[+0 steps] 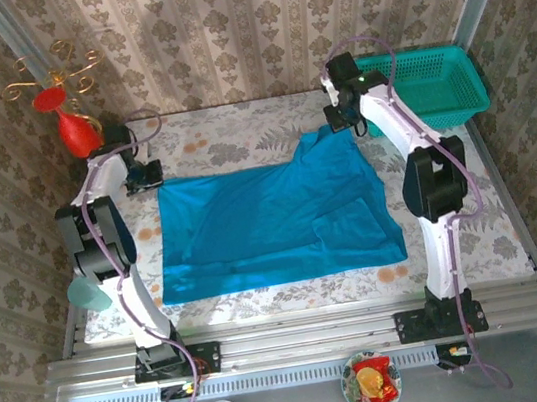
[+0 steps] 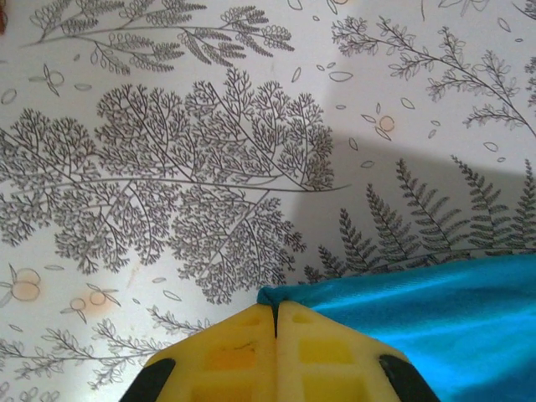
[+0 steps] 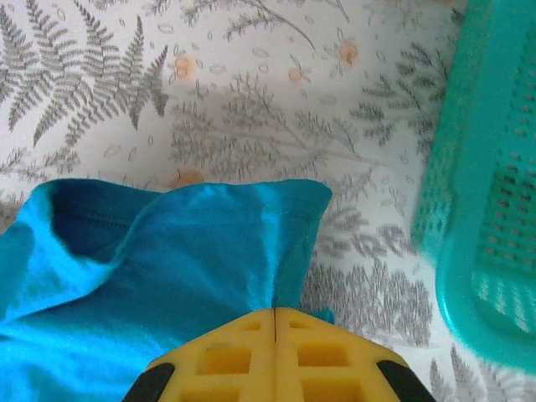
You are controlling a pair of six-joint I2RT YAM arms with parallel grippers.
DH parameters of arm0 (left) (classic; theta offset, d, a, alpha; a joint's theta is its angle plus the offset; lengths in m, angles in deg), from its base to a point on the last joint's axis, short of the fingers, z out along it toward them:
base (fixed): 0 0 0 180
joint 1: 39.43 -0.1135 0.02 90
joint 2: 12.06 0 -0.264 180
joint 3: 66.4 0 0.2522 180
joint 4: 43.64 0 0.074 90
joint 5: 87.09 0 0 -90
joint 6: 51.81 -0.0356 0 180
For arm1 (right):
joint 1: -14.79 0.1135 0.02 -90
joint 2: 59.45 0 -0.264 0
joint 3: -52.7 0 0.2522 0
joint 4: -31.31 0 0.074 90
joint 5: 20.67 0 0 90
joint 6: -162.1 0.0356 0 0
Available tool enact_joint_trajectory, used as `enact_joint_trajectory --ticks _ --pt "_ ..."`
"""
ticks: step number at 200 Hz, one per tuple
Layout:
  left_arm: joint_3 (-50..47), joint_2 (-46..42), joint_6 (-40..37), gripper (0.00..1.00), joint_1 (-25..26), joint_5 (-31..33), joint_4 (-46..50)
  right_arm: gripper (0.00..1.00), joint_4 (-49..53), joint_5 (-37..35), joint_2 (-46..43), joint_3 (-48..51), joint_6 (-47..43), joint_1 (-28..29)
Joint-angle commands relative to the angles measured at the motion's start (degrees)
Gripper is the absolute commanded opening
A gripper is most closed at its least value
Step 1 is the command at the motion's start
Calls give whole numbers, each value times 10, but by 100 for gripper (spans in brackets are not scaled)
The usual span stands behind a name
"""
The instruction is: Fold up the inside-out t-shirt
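Left claw (image 2: 276,306) and right claw (image 3: 275,311) each clamped on a far corner of the inside-out t-shirt (image 1: 272,221), spread across the tabletop (image 1: 228,131).

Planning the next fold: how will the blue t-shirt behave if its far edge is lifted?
Probably floppy: the t-shirt lies in soft wrinkles, one flap folded over. Likely light: thin cloth bunches at the right hand. The rest would probably sag.

The t-shirt (image 1: 272,221) is soft matt cloth; the basket (image 1: 428,118), plastic mesh.
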Motion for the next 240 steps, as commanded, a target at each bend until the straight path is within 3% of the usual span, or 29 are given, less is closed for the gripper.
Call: enact_joint_trajectory --ticks 1,82,173,225,240 --pt "-44 -49 34 0 -12 -17 -45 0 -21 -2 -70 69 26 2" --pt "-228 -213 84 0 -26 -40 -96 0 -49 8 -273 345 103 18" --pt "-422 -371 160 0 -52 -40 -99 0 -32 10 -398 530 202 63" --pt "-521 -441 220 10 -69 -33 -123 3 -27 8 -433 604 265 94" --pt "-526 -459 225 26 -73 -27 -120 14 -10 -4 -435 600 281 98"
